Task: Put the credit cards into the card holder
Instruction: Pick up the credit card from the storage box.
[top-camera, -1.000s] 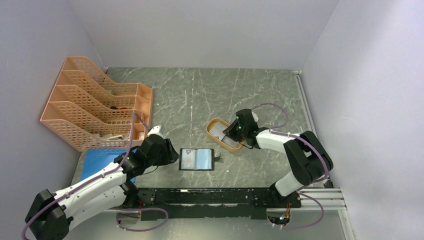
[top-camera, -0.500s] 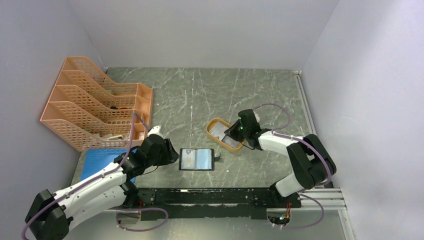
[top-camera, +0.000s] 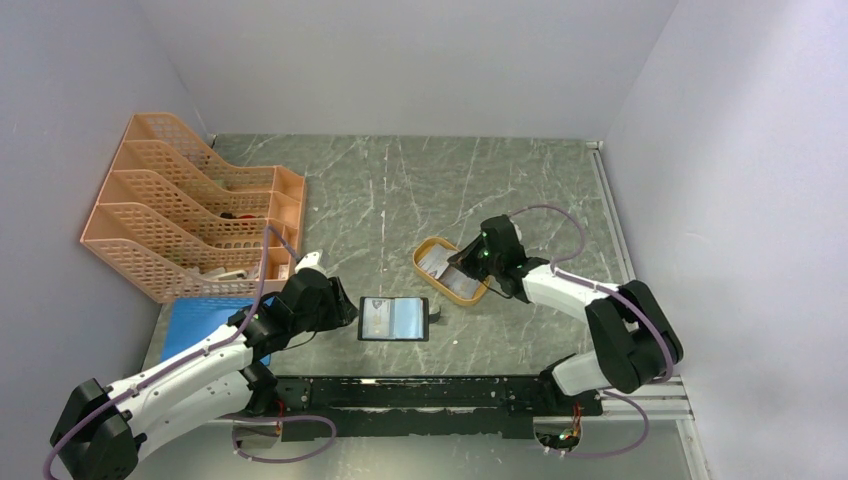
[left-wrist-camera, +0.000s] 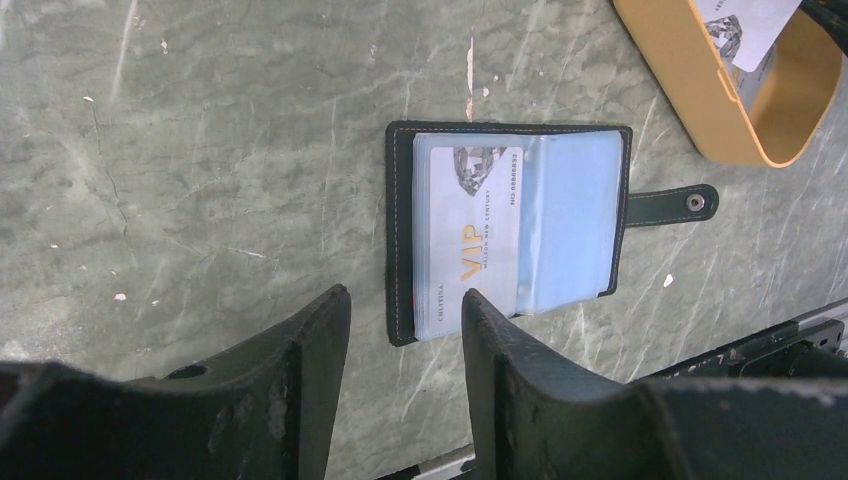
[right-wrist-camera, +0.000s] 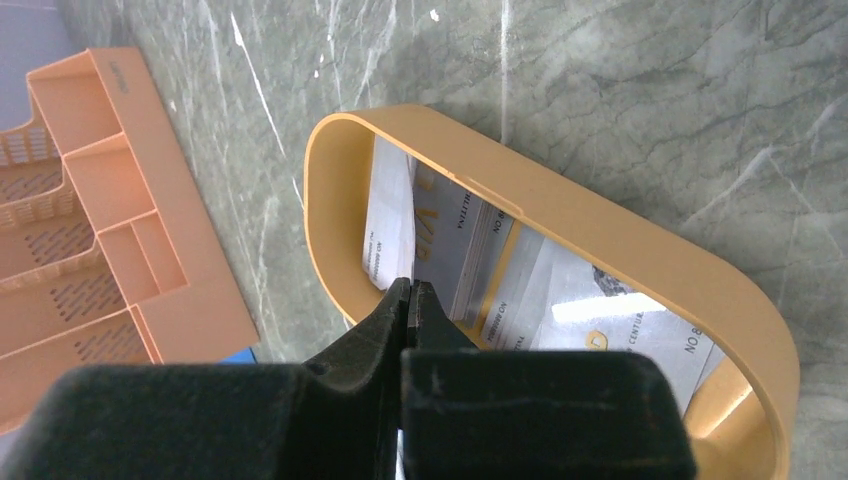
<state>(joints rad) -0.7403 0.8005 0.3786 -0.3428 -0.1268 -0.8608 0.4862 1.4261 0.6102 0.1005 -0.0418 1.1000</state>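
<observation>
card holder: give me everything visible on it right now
The card holder lies open and flat on the table. It has a black leather-like cover with light stitching and shiny bluish pockets inside. A pale card printed VIP sits in the half away from the snap tab, which points toward the orange tray without touching it. The left gripper hovers open at the card-side edge; contact unclear.

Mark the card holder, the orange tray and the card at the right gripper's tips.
card holder (left-wrist-camera: 570, 215): left wrist view, on its bluish inner pocket.
orange tray (right-wrist-camera: 600, 235): right wrist view, on its far wall.
credit card (right-wrist-camera: 388, 215): right wrist view, on its white face.
</observation>
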